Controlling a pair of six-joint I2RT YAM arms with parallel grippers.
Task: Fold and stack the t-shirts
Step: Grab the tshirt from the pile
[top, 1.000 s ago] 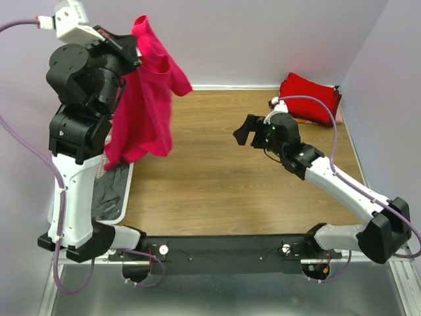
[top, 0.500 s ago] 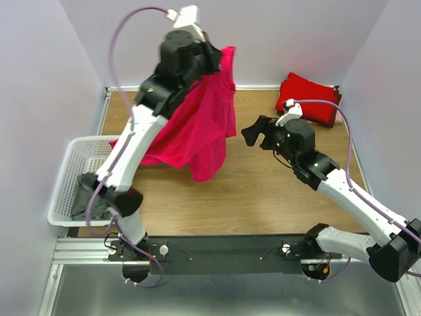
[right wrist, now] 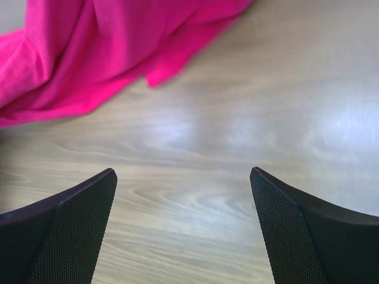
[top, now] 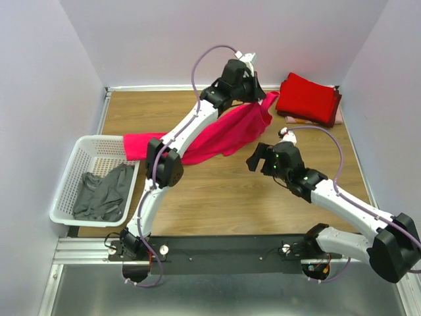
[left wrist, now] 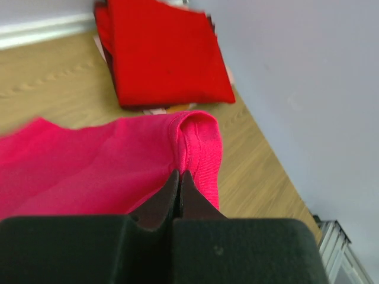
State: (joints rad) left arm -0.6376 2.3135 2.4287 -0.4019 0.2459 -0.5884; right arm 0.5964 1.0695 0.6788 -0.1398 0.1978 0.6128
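My left gripper [top: 258, 99] is stretched to the far side of the table and is shut on an edge of the bright pink-red t-shirt [top: 223, 135], which trails unfolded from there down to the left across the wood. The left wrist view shows the closed tips [left wrist: 179, 177] pinching the shirt's hem [left wrist: 198, 148]. A stack of deeper red folded t-shirts [top: 306, 97] lies at the far right corner, also in the left wrist view [left wrist: 163, 50]. My right gripper [top: 258, 158] is open and empty, low over bare wood just right of the pink shirt [right wrist: 100, 53].
A white lattice basket [top: 72, 174] stands at the left table edge with a grey garment [top: 105, 193] in it. Purple walls close in the back and right. Bare wood [top: 223, 197] lies in front of the pink shirt.
My left arm has swung from high at the left to the far right, carrying the pink shirt down so it drapes across the table. My right gripper has dropped lower and slightly nearer.
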